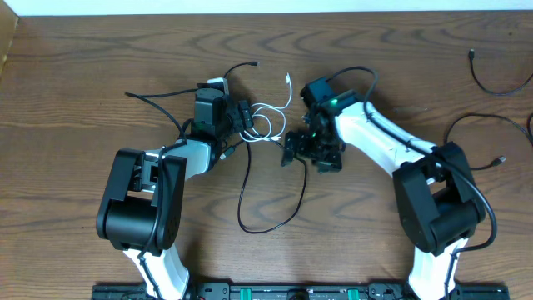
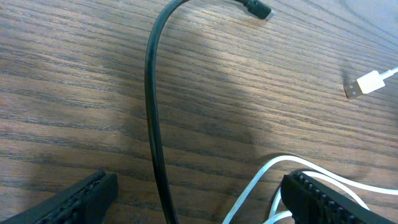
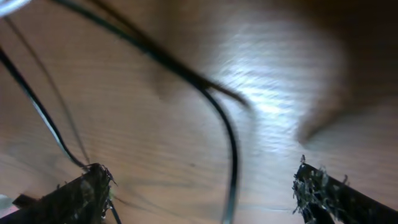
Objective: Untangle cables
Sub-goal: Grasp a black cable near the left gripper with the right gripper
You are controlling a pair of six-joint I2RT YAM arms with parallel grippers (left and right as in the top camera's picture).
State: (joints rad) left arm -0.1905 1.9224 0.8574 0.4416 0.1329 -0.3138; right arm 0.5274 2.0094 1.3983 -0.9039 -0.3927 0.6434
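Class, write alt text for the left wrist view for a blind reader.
A black cable runs up a wooden table between the fingers of the open left tool. A white cable loops beside one finger; a white USB plug lies at right.

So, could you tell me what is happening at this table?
The job is untangling the thin cables. The left claw hangs open over a black cable and the looped white cable. The right claw is open too, with a blurred black cord between its fingers. Nothing is gripped yet.
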